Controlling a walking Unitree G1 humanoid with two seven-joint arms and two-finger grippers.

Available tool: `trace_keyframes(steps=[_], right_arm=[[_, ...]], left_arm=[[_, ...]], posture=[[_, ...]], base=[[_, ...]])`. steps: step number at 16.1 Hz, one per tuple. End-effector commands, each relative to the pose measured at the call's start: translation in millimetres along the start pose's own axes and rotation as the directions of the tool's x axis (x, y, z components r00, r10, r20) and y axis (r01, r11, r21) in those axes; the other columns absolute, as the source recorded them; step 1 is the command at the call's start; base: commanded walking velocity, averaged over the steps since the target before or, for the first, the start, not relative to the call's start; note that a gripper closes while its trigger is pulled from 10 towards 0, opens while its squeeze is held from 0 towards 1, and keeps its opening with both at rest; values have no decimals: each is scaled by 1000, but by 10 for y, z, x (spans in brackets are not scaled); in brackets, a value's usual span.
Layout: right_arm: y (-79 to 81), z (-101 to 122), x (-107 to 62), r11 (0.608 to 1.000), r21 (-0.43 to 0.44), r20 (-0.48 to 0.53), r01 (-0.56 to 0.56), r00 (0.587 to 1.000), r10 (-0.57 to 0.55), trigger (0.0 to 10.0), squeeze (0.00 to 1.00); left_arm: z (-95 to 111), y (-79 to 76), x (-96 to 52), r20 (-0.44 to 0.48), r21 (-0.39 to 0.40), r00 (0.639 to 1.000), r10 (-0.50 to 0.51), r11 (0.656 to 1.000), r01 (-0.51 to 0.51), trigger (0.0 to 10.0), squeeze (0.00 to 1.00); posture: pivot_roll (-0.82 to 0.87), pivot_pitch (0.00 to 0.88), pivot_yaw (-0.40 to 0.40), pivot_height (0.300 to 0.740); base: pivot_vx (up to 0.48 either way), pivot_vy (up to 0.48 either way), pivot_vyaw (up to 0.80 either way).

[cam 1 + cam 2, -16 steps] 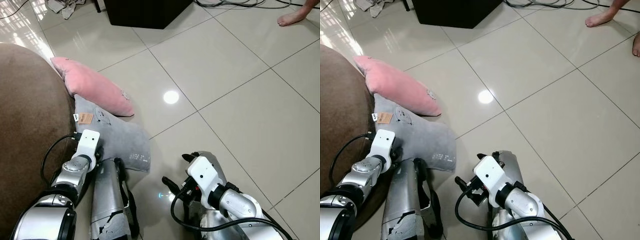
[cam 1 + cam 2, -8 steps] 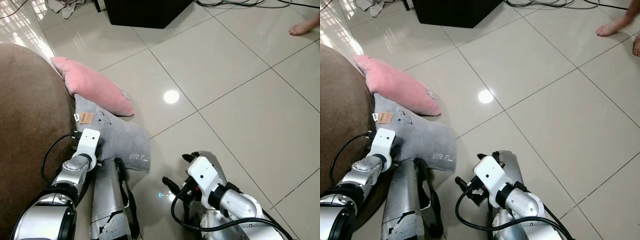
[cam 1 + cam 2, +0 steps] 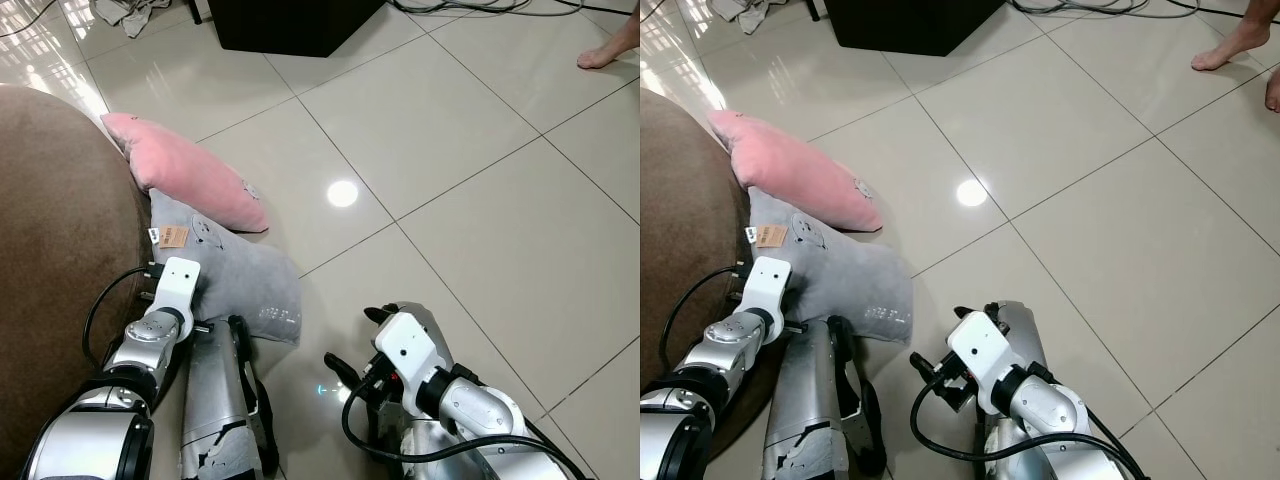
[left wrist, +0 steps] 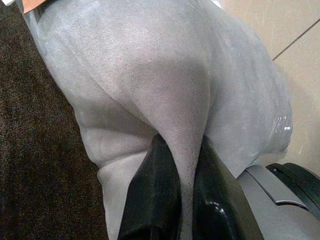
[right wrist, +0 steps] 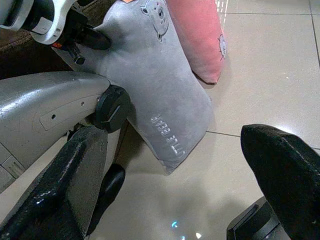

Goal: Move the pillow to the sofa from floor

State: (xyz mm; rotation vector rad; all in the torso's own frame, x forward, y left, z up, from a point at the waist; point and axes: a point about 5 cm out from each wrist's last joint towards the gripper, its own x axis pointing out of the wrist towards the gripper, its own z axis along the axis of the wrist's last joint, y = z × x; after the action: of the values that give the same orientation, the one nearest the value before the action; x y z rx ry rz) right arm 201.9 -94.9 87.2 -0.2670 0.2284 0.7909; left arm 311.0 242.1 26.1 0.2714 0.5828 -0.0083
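Glossy tiled floor (image 3: 480, 150) seen beside brown sofa (image 3: 50, 250). Left gripper (image 4: 181, 197) clamped on fold of grey pillow (image 3: 235, 275), propped on floor against sofa. Pink pillow (image 3: 185, 175) touching it. Right gripper (image 5: 175, 195) held apart, low above tiles.

floor (image 3: 480, 140): glossy beige tile | on it: grey pillow (image 3: 235, 270), pink pillow (image 3: 190, 175), black cabinet (image 3: 290, 20)

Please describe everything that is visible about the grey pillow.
The grey pillow looks soft and plush, with a small bear face, a tan tag and pale lettering near its lower end. It lies tilted on the tiled floor against the brown sofa, beside the pink pillow. The left gripper pinches a fold of it between its fingers.
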Motion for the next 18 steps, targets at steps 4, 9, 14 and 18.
trace_keyframes(steps=[4, 9, 14, 18], right_arm=[[46, -31, -2, 1000, 10, -2, -21, 1000, 21, 10000, 0], [-4, -50, 0, 1000, 15, 3, 16, 1000, -16, 10000, 0], [-199, 103, -107, 983, 69, 111, 171, 978, -178, 10000, 0], [-427, 301, -228, 902, 150, 198, 405, 882, -428, 10000, 0]], left_arm=[[-106, -70, -10, -30, -4, 999, -38, 999, 38, 0, 0], [106, -271, 3, 116, -35, 974, -195, 979, 200, 0, 0], [855, -486, -314, 565, -89, 768, -303, 902, 422, 0, 0], [1476, -363, -823, 781, -151, 620, -74, 941, 304, 0, 0]], posture=[[-91, 306, 33, 525], [-81, 246, 41, 525], [-94, 132, 44, 525], [-94, 52, 44, 560]], base=[[0, 0, 0], [0, 0, 0], [0, 0, 0], [0, 0, 0]])
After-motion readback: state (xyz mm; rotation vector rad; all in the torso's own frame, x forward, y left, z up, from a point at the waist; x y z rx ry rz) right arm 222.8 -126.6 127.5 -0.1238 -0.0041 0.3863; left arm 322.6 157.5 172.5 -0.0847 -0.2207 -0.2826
